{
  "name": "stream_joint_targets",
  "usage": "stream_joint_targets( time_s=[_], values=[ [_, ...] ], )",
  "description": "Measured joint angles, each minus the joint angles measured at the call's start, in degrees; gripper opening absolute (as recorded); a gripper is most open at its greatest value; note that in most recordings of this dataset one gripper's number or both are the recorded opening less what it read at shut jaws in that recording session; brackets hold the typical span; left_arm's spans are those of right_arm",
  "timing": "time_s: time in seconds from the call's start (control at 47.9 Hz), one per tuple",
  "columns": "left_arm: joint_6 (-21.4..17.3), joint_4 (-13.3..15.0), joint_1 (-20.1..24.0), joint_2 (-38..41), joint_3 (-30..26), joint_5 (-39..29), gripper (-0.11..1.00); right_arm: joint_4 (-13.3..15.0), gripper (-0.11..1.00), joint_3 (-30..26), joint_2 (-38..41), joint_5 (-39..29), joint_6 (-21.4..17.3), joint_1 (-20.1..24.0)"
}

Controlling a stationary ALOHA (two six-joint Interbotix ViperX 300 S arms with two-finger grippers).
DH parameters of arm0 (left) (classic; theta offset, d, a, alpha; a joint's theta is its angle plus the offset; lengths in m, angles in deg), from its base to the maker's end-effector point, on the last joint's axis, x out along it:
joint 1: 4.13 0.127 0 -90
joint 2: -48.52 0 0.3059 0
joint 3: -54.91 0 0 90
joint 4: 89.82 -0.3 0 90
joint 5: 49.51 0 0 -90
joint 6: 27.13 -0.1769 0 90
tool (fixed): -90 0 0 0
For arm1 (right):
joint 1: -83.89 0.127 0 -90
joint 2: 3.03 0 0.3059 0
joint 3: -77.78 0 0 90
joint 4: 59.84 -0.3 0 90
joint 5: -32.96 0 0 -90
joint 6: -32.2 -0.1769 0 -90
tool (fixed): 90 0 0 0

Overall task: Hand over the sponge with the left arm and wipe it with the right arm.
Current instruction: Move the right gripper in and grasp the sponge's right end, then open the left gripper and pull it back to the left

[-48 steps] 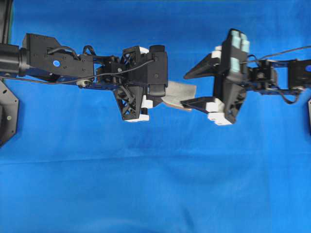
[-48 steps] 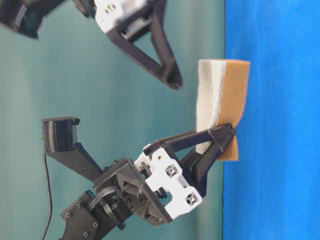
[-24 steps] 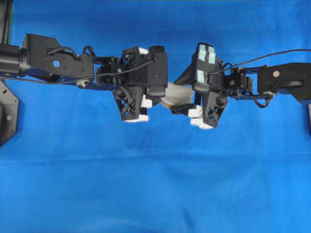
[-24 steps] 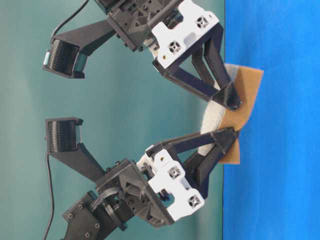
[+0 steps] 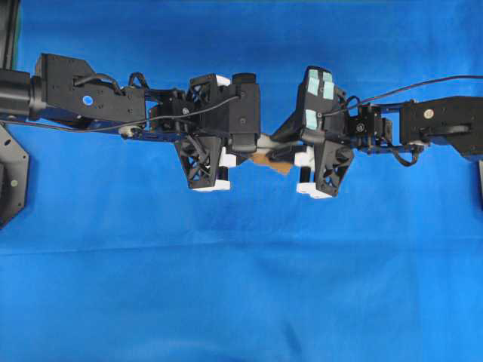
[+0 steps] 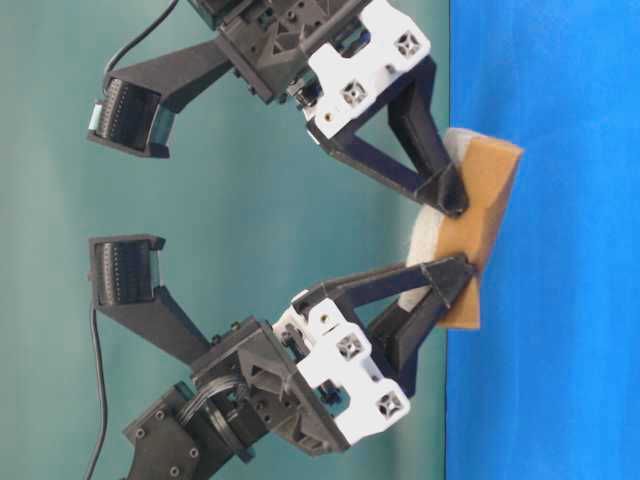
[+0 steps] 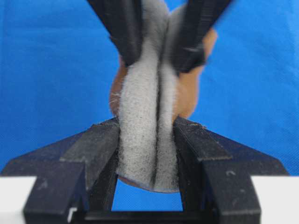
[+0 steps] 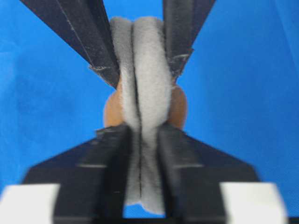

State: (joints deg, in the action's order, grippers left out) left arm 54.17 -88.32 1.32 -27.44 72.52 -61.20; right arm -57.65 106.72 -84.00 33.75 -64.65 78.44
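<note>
Sponge: suspended above blue cloth, midway between the two arms in overhead view; folded down its length, grey-white fuzzy faces pressed together inside, orange-tan layer bulging outward at both sides.

Left gripper: closed onto near end of sponge, fingers squeezing fold from both sides; far end gripped by opposite fingers at top of left wrist view.

Right gripper: likewise clamped on sponge, fingers nearly together with fuzzy fold pinched between.

Left arm: plain black wrist, entering from left of overhead view.

Right arm: teal patches on wrist housing, entering from right.

Table-level view: both grippers meeting on sponge, lower gripper at one end, upper gripper at other.
</note>
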Motion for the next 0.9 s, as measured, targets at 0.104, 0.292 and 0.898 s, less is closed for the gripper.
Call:
stream_joint_targets(
  time_s=[0.104, 0.292, 0.898],
  values=[
    [0.00, 0.00, -0.18, -0.09, -0.09, 0.09, 0.28, 0.18, 0.15, 0.00, 0.00, -0.62, 0.18, -0.09],
    [0.00, 0.00, -0.53, -0.09, -0.09, 0.53, 0.51, 0.44, 0.15, 0.00, -0.79, -1.05, 0.18, 0.09],
    [0.00, 0.00, -1.05, -15.38, 14.68, 14.68, 0.86, 0.44, 0.15, 3.69, -6.68, -2.55, 0.26, -0.26]
  ],
)
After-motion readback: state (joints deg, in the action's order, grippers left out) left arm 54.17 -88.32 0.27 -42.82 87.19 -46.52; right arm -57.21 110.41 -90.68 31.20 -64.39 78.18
